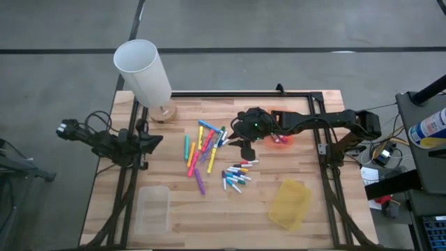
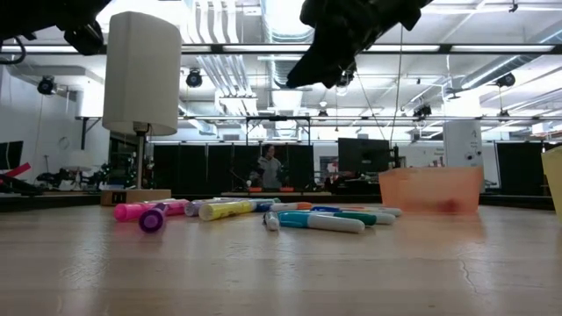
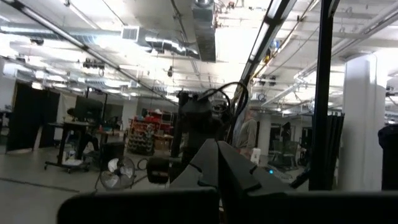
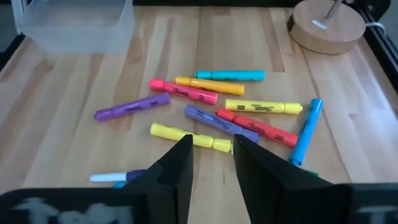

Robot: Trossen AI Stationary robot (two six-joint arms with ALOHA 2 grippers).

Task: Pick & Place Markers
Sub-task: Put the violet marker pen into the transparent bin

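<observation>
High view: markers (image 1: 209, 150) scattered mid-counter (image 1: 174, 223); right claw (image 1: 240, 132) hovering just beside them, left claw (image 1: 155, 139) parked at counter's left edge, shut.
Low view: markers (image 2: 246, 211) lying flat, orange bin (image 2: 430, 190) behind.
Right wrist view: right claw (image 4: 211, 152) fingers apart, empty, above yellow marker (image 4: 189, 137).

Markers (image 1: 209, 150) lie flat, scattered mid-table in two loose clusters: larger highlighter-type pens in yellow, pink, red, blue, teal, orange and purple, some overlapping, and beside them a cluster of thinner white-barrelled pens (image 1: 237, 176) with coloured caps. One purple marker (image 4: 132, 107) lies slightly apart.
</observation>
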